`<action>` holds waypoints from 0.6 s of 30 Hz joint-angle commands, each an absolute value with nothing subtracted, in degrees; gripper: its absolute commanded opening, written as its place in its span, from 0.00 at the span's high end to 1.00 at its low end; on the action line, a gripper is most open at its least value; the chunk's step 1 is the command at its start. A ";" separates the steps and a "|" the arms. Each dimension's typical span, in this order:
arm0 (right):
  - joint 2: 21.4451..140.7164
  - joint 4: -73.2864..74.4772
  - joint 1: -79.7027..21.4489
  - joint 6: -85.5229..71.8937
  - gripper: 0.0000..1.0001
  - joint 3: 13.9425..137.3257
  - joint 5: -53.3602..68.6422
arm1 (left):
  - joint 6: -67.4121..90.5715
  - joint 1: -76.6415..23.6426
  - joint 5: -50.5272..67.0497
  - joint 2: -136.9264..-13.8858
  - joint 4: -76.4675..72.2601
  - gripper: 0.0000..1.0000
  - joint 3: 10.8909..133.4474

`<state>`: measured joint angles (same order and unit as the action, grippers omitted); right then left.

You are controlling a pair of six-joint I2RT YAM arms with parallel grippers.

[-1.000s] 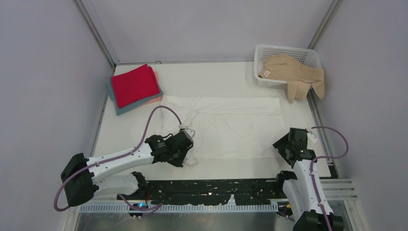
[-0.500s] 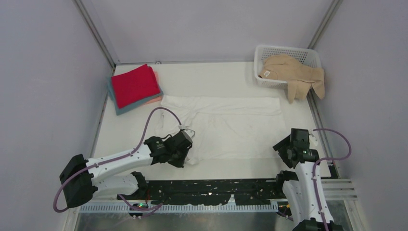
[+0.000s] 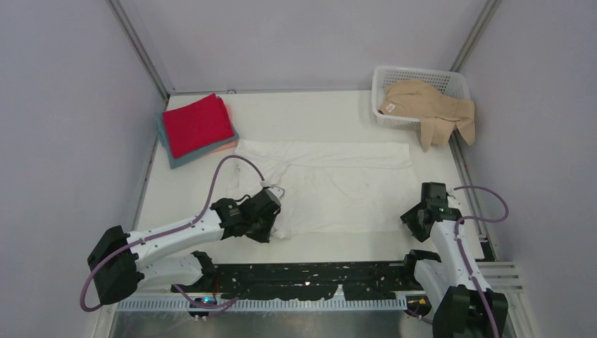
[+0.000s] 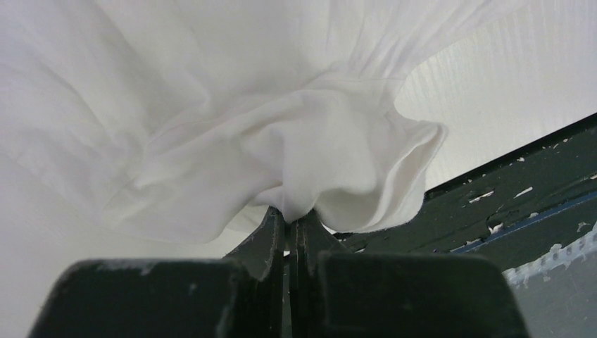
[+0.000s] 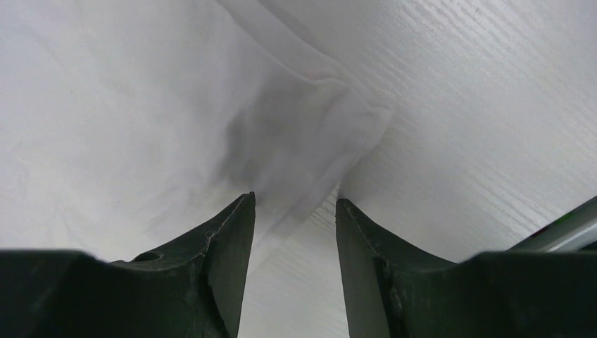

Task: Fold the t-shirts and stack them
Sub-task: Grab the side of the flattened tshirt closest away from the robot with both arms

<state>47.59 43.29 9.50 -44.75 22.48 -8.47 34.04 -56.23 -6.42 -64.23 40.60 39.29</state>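
The white shirt (image 3: 331, 186) lies spread in the middle of the table (image 3: 303, 113). The left gripper (image 4: 288, 222) is closed on its near left corner, and the cloth bunches above the jaws. The right gripper (image 5: 296, 201) stands open, with the near right corner between its fingers (image 5: 225, 239) but not pinched. For a good fold, I think the right one should close only when the hem sits deep between them. Then both should lift together, at the same height, and carry the near edge evenly toward the far edge.
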 commanded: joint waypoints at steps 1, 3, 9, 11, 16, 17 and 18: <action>51.13 39.91 9.70 -43.90 0.49 23.80 -11.93 | 33.43 -55.24 -6.68 -63.35 39.00 1.00 39.66; 52.28 39.79 9.69 -43.40 0.50 24.91 -12.22 | 33.30 -54.76 -6.72 -63.65 39.30 1.00 39.86; 55.24 38.37 9.78 -42.47 0.60 24.83 -12.23 | 32.95 -53.26 -6.59 -63.11 39.61 1.00 39.80; 56.51 38.03 9.80 -41.98 0.64 24.88 -11.84 | 32.75 -52.80 -6.68 -62.81 39.77 1.00 39.85; 55.77 38.15 9.89 -39.49 0.87 26.29 -11.84 | 32.52 -51.83 -8.79 -62.25 40.62 1.00 40.91; 55.31 38.24 9.87 -39.13 0.89 26.90 -11.95 | 32.40 -51.59 -9.46 -62.31 40.74 1.00 41.34; 54.43 38.63 9.87 -38.46 0.92 27.25 -11.91 | 32.35 -51.40 -10.24 -62.25 40.67 1.00 41.85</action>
